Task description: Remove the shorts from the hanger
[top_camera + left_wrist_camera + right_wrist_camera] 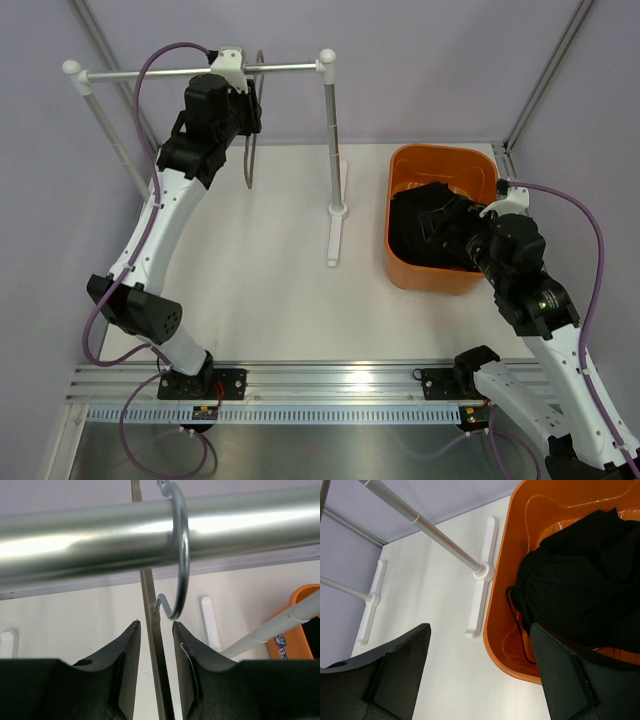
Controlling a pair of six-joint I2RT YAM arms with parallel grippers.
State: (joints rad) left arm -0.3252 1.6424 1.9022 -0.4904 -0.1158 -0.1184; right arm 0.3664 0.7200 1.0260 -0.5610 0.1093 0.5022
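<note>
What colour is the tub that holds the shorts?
Orange. The tub shows best in the right wrist view, with the black shorts lying inside it.

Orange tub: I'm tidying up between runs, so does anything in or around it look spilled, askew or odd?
Nothing is spilled or damaged. The shorts lie crumpled in a heap inside the orange tub, and a thin black drawstring trails loose from them along the tub's inside.
</note>
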